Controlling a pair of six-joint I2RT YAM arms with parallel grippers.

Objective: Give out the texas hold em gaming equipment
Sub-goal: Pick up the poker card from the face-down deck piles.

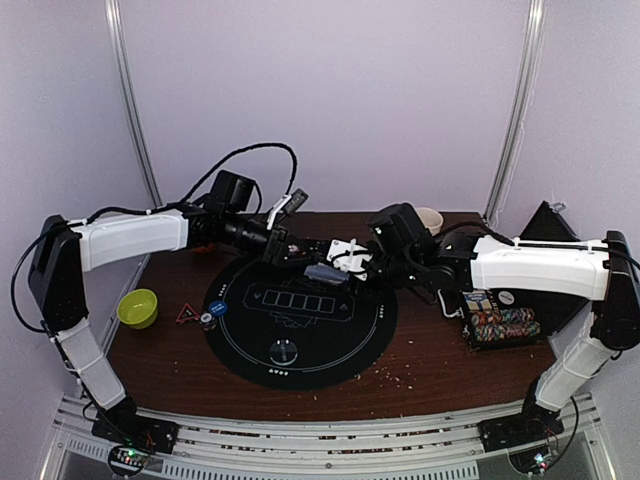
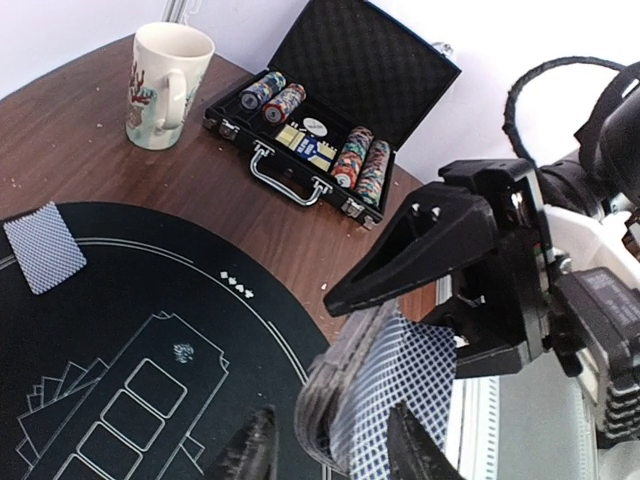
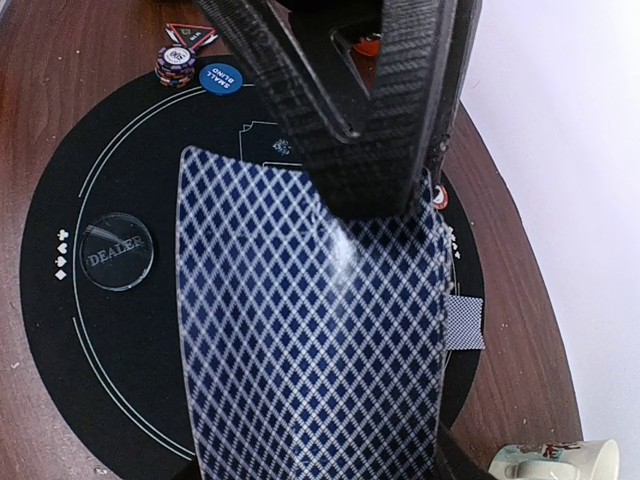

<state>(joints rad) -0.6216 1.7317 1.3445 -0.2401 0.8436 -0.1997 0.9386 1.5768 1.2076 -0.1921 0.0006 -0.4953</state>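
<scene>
A bowed deck of blue-backed cards [image 1: 322,272] hangs above the black round mat [image 1: 300,330], between both grippers. My left gripper [image 1: 298,250] has its fingers on either side of the deck's near end [image 2: 350,390]. My right gripper [image 1: 345,262] grips the other end, and the top card [image 3: 310,330] spans the space between its fingers. One card [image 2: 42,246] lies face down on the mat's far edge. A clear dealer disc [image 3: 117,252], a blue small-blind disc [image 3: 220,76] and a striped chip [image 3: 175,65] lie on the mat.
An open black case [image 1: 500,325] with rows of chips [image 2: 360,165] stands at the right. A white mug [image 1: 430,218] is behind the right arm. A red triangle [image 1: 186,313] and a green bowl [image 1: 138,308] sit to the left of the mat.
</scene>
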